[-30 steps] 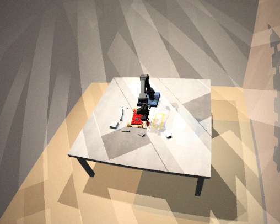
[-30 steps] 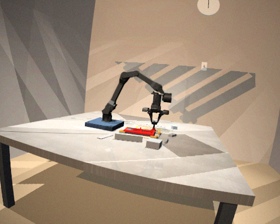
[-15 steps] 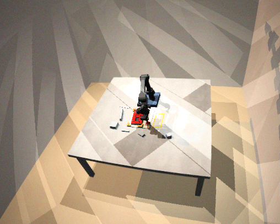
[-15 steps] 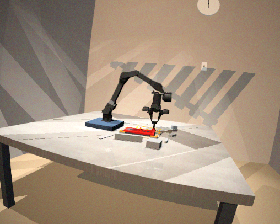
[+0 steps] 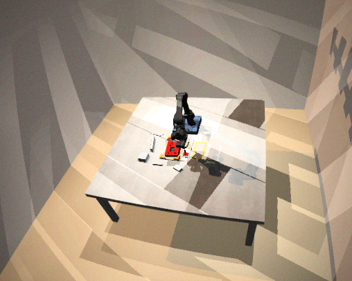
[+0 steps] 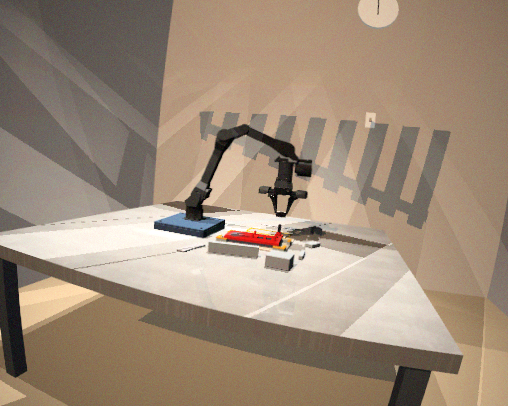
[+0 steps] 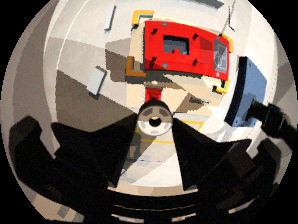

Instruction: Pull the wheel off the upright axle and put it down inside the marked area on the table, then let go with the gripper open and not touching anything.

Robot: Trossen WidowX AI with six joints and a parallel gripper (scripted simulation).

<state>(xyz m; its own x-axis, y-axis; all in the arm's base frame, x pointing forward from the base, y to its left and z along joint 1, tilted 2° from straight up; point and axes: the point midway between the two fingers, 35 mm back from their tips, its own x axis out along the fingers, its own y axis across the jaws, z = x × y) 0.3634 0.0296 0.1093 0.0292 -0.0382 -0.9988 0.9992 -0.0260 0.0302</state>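
Black against the pale table [image 6: 334,300], hung high over it on the bent arm, well apart from everything below. Gripped the wheel [image 7: 154,120] in the gripper [image 6: 280,214], fingers clamped on the rim from both sides, as seen in the wrist view: a small pale disc with a dark hole, pinched right at the fingertips. Looked free of the axle, with the wheel up in the air and touching nothing but the fingers. Could not make out the axle itself with any certainty.

Judged the step in hand to be the carry to the marked area [image 5: 199,151], a yellow outline just right of the red board [image 5: 171,148]. Showed thin yellow lines close beneath the wheel in the wrist view, but could not tell whether it hung squarely over the outline.

To do it well: called for keeping the clamp firm and the wheel level through the move, with so little of it held. Called for travelling at height, so as not to clip the red board or the grey blocks [image 6: 279,260] nearby. Needed centring over the outline before any descent, then a straight, slow drop until the wheel rested flat. Needed a full opening only then, followed by a straight rise, so that neither finger dragged the wheel across the yellow line or stayed in contact with it
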